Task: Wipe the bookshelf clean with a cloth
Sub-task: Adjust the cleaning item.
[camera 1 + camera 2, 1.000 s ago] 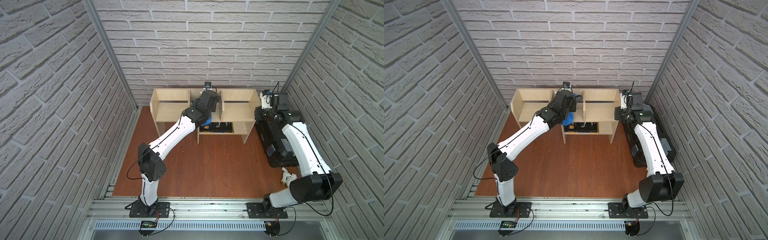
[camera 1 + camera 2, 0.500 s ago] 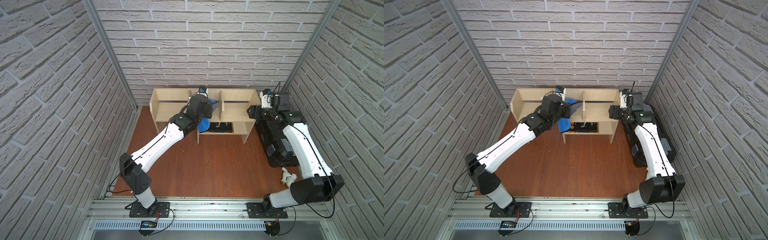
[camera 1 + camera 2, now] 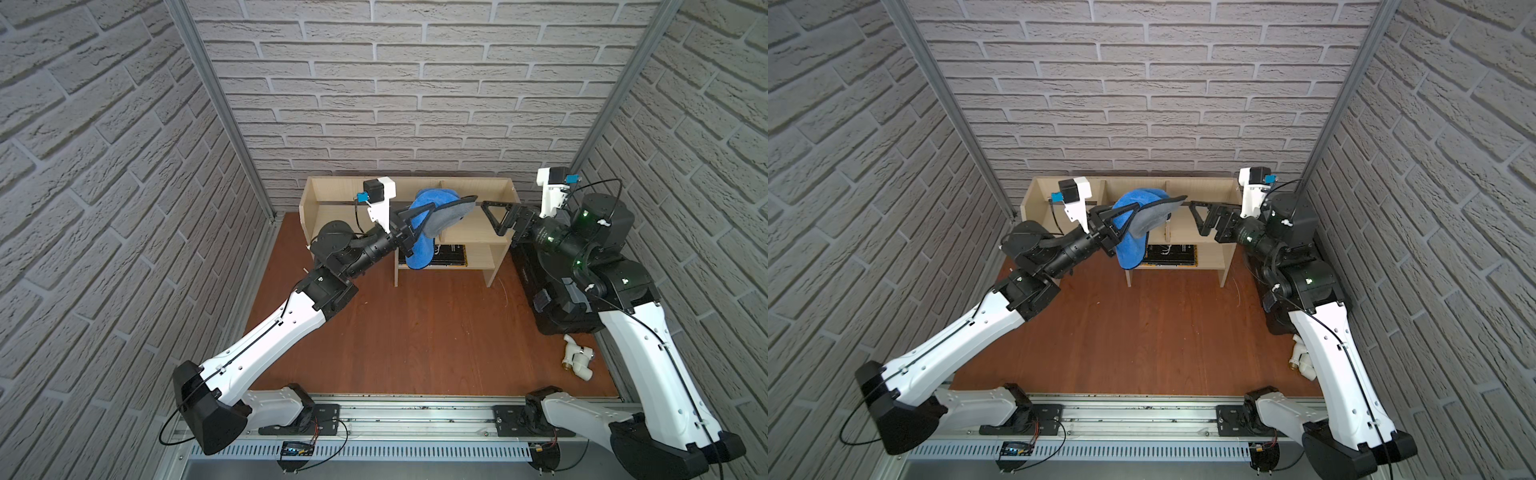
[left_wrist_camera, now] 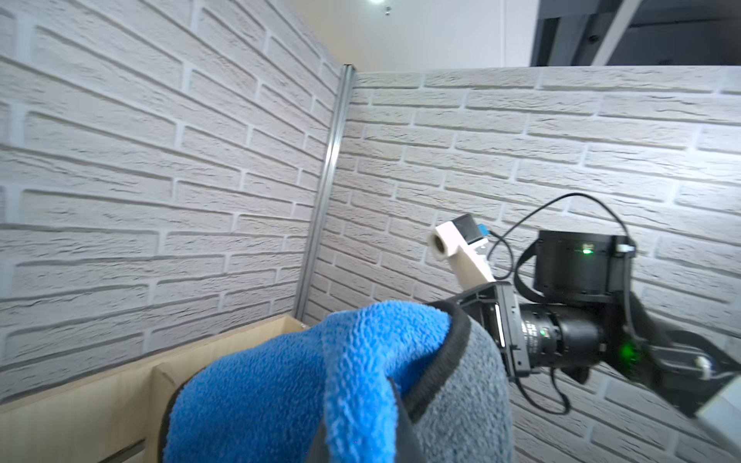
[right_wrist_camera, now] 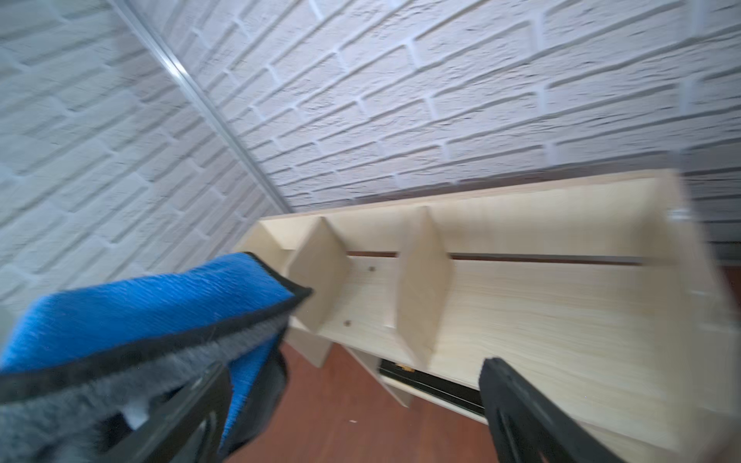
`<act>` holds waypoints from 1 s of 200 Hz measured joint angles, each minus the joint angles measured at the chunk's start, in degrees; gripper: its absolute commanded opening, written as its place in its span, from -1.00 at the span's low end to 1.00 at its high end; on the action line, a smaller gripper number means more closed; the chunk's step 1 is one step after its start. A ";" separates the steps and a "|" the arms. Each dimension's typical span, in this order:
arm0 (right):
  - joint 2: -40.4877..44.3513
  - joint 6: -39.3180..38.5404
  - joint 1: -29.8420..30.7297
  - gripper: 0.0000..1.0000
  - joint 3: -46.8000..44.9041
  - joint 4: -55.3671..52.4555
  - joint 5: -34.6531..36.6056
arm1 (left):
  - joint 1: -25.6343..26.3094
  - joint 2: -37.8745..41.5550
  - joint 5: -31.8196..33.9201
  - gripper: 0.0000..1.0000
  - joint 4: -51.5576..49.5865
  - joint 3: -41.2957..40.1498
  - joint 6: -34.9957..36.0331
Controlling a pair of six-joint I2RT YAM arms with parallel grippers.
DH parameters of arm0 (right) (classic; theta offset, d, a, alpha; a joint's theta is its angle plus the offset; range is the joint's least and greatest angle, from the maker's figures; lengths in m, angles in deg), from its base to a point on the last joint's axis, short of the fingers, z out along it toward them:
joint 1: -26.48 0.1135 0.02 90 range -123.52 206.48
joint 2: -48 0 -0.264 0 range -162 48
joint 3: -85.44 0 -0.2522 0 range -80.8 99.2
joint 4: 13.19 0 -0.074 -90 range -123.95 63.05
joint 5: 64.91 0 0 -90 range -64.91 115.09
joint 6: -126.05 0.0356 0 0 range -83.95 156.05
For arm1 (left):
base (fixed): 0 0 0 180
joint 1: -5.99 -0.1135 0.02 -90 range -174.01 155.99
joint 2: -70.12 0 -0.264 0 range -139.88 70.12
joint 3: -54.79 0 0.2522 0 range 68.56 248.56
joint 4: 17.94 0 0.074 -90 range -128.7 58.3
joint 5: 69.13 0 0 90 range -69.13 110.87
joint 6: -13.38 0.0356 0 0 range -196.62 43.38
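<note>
- Two grippers face each other above the bookshelf (image 3: 328, 208). In a top view my left gripper (image 3: 428, 212) is clamped on the cloth (image 3: 445, 218) and holds it in the air over the shelf's middle. A second ago I had it low against the shelf front.
- There the cloth's blue side hangs down the front. Its grey flap points at the right gripper (image 3: 492, 219), whose jaws stand wide just beside the flap's tip, with a thin gap between. A second ago those jaws were nearly closed, out by the right side panel.
- The toolbox (image 3: 552, 309) and the white fitting (image 3: 578, 360) on the floor have not moved.
- In a top view I see the same: left gripper (image 3: 1130, 214) gripping the cloth (image 3: 1152, 220), right gripper (image 3: 1198, 218) spread open next to it, bookshelf (image 3: 1042, 203) below both.
- Left wrist: the cloth (image 4: 300, 381) fills the lower frame, blue with a grey fold. The right arm (image 4: 569, 340) is close behind it and the shelf (image 4: 100, 393) lies beneath.
- Right wrist, blurred: one of the fingers (image 5: 517, 409) is far from its mate. The cloth (image 5: 140, 312) lies across the other side, and I cannot tell whether it touches. The shelf (image 5: 541, 312) lies beyond.
</note>
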 measured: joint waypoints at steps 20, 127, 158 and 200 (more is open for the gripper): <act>-1.03 7.76 3.32 1.00 -2.45 9.14 -5.88 | -0.70 1.79 -3.78 -1.00 3.98 -3.93 -0.68; -2.27 25.14 18.58 1.00 -18.18 35.45 -11.45 | -4.76 2.08 -13.46 -1.00 19.69 -7.19 -7.17; -5.05 31.52 19.76 0.97 -19.89 46.95 -12.31 | -4.96 1.49 -13.40 -1.00 23.26 -7.19 -8.48; -7.63 36.39 20.63 0.03 -19.67 57.00 -13.05 | -5.18 1.46 -12.11 -1.00 27.34 -8.57 -10.56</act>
